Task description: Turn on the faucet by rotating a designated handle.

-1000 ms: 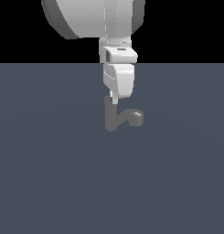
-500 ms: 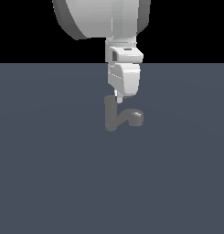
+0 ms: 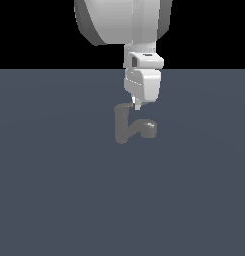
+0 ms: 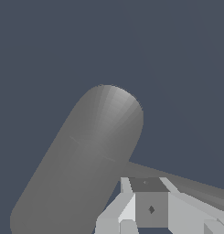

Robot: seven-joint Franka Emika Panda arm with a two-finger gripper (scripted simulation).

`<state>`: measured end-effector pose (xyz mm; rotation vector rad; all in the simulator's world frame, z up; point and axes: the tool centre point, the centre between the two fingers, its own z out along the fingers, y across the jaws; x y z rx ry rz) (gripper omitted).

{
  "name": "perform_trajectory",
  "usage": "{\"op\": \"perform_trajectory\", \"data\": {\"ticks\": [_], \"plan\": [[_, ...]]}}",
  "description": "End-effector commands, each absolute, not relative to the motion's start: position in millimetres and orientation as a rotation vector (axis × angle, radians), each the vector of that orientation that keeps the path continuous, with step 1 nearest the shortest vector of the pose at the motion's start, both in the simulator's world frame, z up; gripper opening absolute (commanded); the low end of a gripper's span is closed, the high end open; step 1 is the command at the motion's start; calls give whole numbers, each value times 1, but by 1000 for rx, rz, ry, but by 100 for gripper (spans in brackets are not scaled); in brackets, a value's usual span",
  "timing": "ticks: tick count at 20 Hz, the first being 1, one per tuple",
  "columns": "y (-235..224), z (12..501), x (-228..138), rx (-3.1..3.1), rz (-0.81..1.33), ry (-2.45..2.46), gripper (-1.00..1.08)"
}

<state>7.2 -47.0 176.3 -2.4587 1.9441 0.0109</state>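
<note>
The faucet (image 3: 125, 126) stands on the grey floor (image 3: 54, 200), its spout bent toward the exterior view's right. The gripper (image 3: 137, 105) hangs just above the post's top, where the handle (image 4: 186, 185) juts sideways — close against the fingers (image 4: 131, 203). I cannot tell whether the fingers are spread or closed.

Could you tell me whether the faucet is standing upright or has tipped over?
Upright: in the exterior view the faucet post stands vertical on the floor, its spout jutting toward that view's right.
</note>
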Motion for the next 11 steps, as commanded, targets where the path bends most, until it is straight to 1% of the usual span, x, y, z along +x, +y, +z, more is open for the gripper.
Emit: {"op": "perform_trajectory", "data": {"ticks": [1, 11], "plan": [[-66, 174, 13, -2440, 3, 1972, -100], [-92, 173, 30, -2429, 0, 1991, -100]]}}
